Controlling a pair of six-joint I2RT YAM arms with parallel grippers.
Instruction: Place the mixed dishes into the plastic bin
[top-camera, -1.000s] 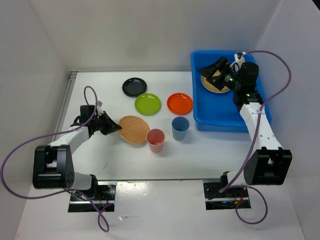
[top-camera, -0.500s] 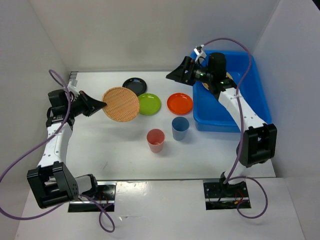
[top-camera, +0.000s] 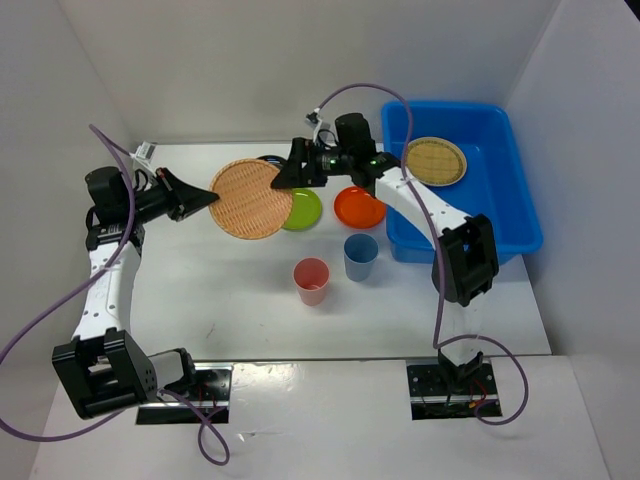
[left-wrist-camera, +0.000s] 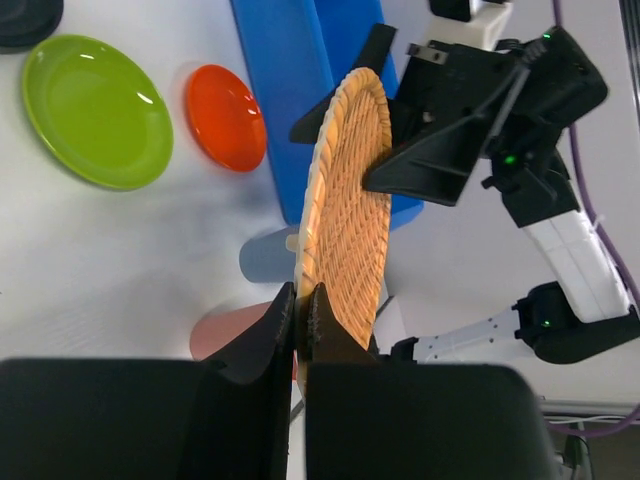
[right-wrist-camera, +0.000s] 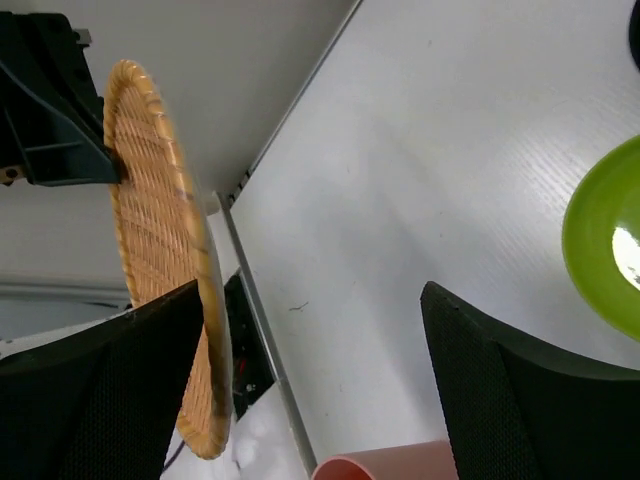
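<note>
Woven bamboo tray (top-camera: 250, 198) hangs in the air well to the left of the plastic bin (top-camera: 500, 215), tipped only somewhat and off the table. The left gripper (top-camera: 205, 202) holds it on the side farthest from the bin, its fingers (left-wrist-camera: 283, 318) pressed together on the thin rim. The right gripper (top-camera: 285, 178) reaches out of the bin's side toward the tray's opposite edge, fingers spread wide and gripping nothing. The left wrist view suggests one finger on each face of the tray. In the right wrist view the rim sits close against one finger (right-wrist-camera: 120, 390) rather than centred, so the straddle looks shallow.

This reads as a hand-over, and that is where it could fail. If the left lets go before the right has closed, the tray would drop onto the lime green plate (top-camera: 305, 208) or orange plate (top-camera: 360, 207) lying left of the bin. An off-centre closing could push the tray sideways or twist it in the narrow rim pinch. A low swing toward the bin could clip the pink cup (top-camera: 311, 280) or blue cup (top-camera: 360, 256). Another bamboo tray (top-camera: 435, 160) already lies inside the bin.
</note>
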